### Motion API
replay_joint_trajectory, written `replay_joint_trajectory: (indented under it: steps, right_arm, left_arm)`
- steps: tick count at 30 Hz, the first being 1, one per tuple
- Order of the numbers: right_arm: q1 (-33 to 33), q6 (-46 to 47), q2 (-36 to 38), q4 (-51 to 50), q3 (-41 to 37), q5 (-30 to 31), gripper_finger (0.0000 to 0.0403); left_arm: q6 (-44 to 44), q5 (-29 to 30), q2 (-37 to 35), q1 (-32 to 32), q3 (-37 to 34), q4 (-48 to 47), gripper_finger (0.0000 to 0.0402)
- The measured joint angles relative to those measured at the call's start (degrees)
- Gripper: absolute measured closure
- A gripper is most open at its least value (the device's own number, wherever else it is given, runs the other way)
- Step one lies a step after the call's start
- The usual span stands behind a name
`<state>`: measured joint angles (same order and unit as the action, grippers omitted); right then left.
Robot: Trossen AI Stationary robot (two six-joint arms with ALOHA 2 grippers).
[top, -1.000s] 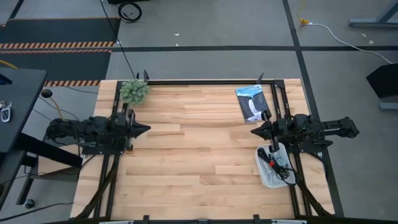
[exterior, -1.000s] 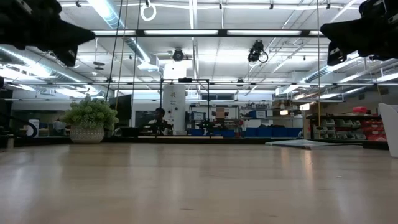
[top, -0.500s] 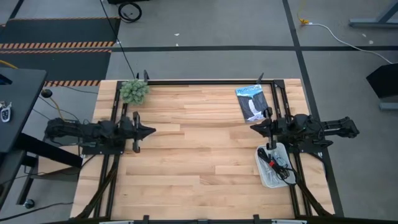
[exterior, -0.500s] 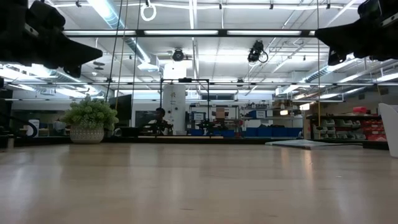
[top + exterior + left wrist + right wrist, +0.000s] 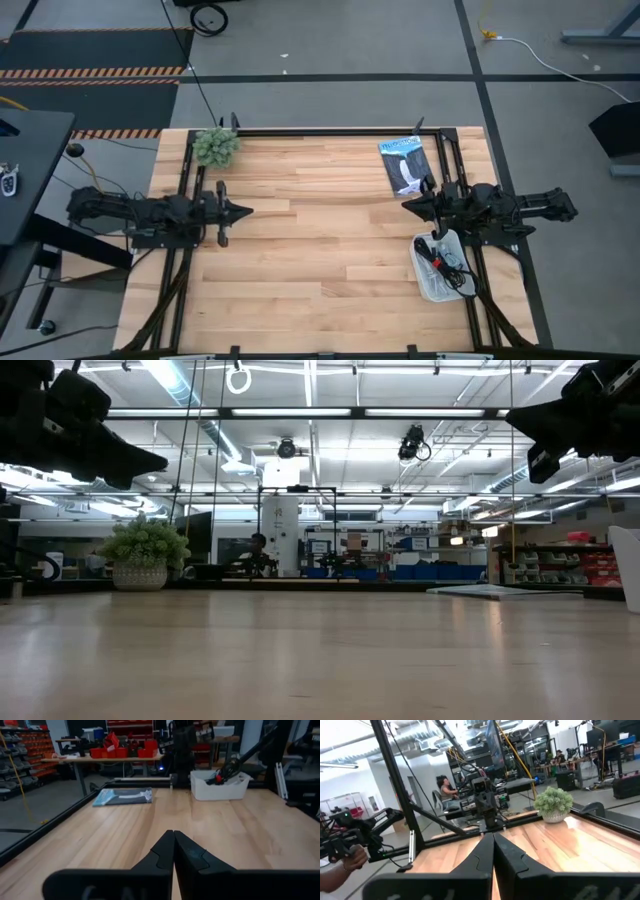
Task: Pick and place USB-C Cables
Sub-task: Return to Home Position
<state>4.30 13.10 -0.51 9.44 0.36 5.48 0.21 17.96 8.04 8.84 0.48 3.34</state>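
Observation:
The USB-C cables (image 5: 444, 264) lie bundled in the white tray (image 5: 432, 285) near the table's right edge. I make out black cords and a red band; pale ones I cannot pick out. In the left wrist view the cables (image 5: 223, 772) poke above the tray's wall (image 5: 220, 791). My right gripper (image 5: 404, 207) hovers shut above the table, just on the far side of the tray and pointing toward the table's middle. My left gripper (image 5: 246, 211) hovers shut over the left half of the table, pointing right. Both hang high in the low view, left (image 5: 160, 460) and right (image 5: 512, 418).
A dark blue printed packet (image 5: 404, 165) lies flat near the far right corner. A small potted plant (image 5: 215, 147) stands at the far left corner. A black frame rail (image 5: 330, 131) runs along the far edge. Bare wood spans the middle. A person's hand (image 5: 347, 860) shows beyond the table.
My left gripper has moved steadily toward the table's right, out over the wood, staying shut and sinking lower.

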Motion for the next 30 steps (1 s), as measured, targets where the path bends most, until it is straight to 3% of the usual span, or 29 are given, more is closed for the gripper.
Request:
replay_joint_trajectory:
  steps: [11, 19, 30]
  right_arm:
    - [0.0, 0.3, 0.0, 0.3, 0.0, 0.0, 0.0391]
    - [0.0, 0.3, 0.0, 0.3, 0.0, 0.0, 0.0391]
    - [0.0, 0.3, 0.0, 0.3, 0.0, 0.0, 0.0391]
  left_arm:
    - [-1.3, 0.0, 1.7, 0.0, -0.1, 1.0, 0.0379]
    - [-13.3, 0.1, 1.7, 0.0, -0.1, 2.6, 0.0377]
    - [-12.8, 0.1, 1.7, 0.0, -0.1, 3.1, 0.0372]
